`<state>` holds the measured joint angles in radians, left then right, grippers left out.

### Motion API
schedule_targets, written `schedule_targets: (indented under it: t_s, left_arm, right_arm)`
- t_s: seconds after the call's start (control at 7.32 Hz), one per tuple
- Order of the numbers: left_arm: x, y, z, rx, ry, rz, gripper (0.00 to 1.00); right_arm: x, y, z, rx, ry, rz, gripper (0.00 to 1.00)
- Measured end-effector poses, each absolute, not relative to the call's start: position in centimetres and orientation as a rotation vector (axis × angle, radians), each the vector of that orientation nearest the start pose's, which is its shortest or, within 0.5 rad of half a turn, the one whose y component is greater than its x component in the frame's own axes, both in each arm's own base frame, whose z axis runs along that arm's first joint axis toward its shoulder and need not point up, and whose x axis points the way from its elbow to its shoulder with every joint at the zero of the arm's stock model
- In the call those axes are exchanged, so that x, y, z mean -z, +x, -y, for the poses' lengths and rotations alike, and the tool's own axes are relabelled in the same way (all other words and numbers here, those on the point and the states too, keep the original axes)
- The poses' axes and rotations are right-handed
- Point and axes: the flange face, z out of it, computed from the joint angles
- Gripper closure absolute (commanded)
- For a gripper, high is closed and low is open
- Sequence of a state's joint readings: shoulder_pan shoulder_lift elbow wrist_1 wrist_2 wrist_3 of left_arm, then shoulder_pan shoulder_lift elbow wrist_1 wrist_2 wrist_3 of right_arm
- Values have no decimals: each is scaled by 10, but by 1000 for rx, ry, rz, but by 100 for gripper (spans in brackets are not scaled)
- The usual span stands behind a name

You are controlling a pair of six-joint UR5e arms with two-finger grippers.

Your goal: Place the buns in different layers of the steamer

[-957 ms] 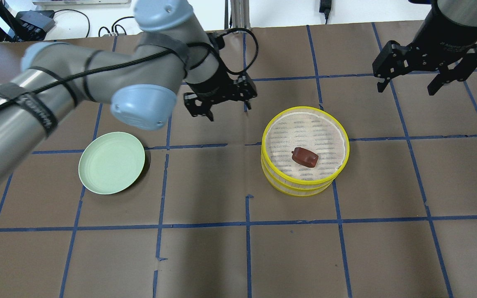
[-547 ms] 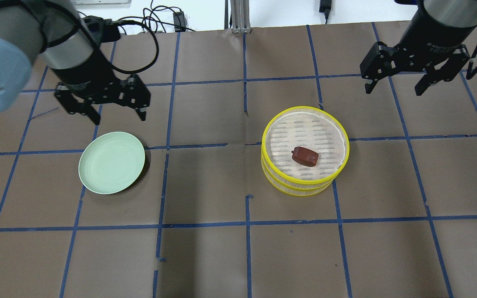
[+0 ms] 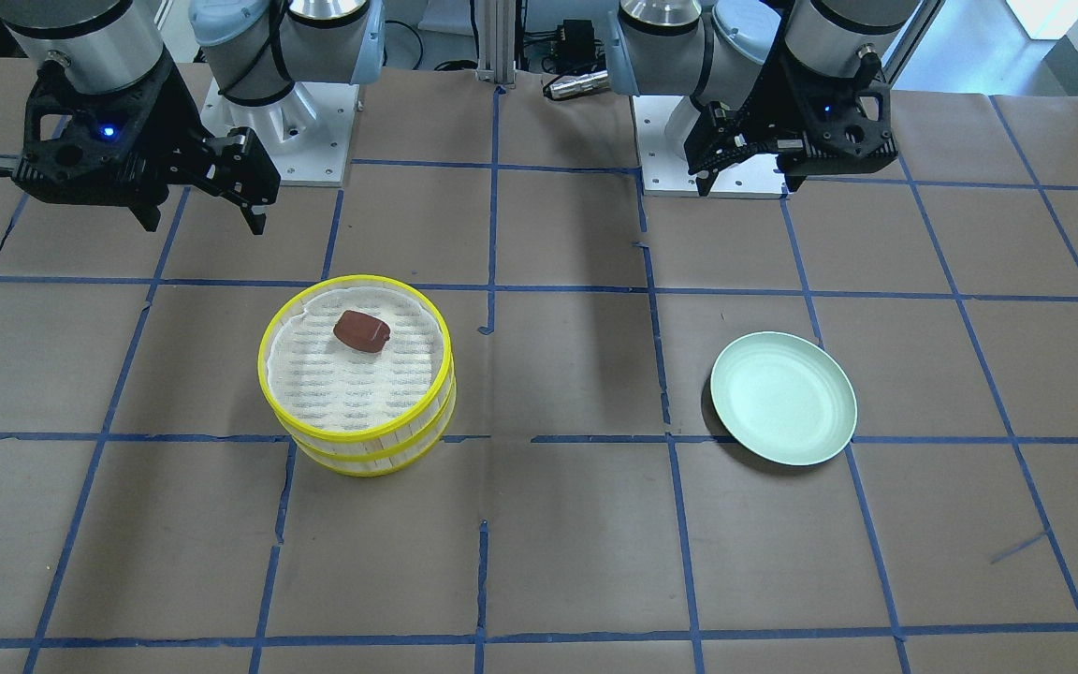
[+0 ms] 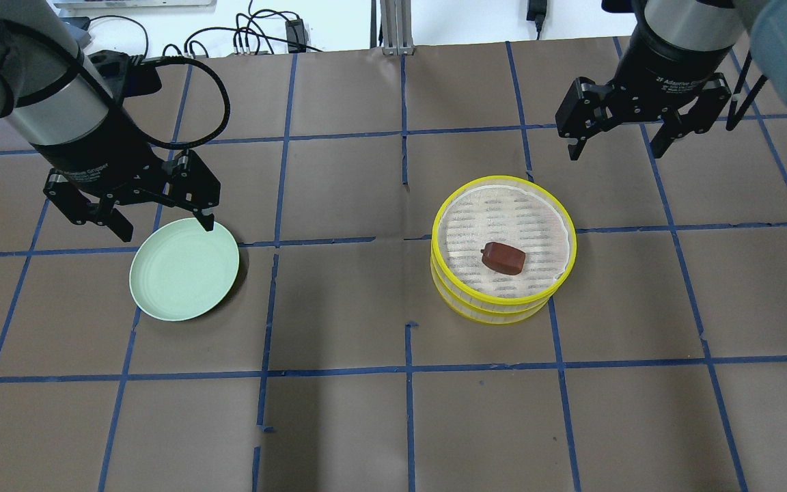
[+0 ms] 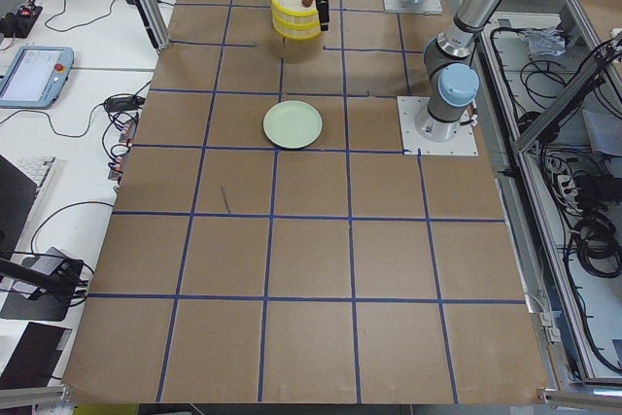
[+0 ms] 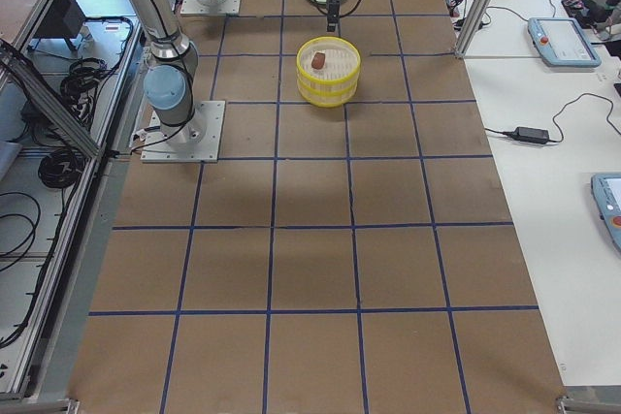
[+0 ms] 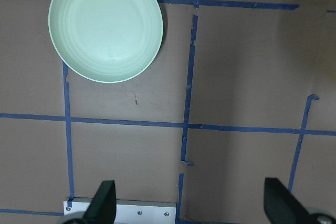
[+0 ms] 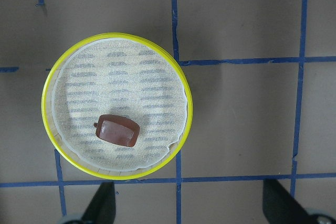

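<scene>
The reddish-brown oval bun [image 4: 503,258] lay in the top yellow-rimmed wooden steamer tier [image 4: 496,208], right of centre, presumably delivered, for left gripper [image 4: 166,231] and right gripper [image 4: 616,152] hung spread and empty higher up.

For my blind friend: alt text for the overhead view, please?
A reddish-brown bun lies in the top of two stacked steamer tiers. An empty green plate sits to the left. The left gripper and right gripper hover open.
</scene>
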<state>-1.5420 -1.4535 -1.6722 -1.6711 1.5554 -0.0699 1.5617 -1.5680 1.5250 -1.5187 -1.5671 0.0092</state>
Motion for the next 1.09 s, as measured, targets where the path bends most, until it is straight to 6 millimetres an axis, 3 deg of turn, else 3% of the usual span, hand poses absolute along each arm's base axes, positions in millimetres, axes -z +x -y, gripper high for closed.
schedule_targets:
  t_s: [0.41,1.09]
  left_arm:
    - [-469,-129,476,9,-143,-3156,0]
    - [-469,-133,484,21,-134,-3154,0]
  right_arm:
    - [-510,132,507,-31,20,-3140,0]
    - [-501,132,501,-78,18,-3141,0]
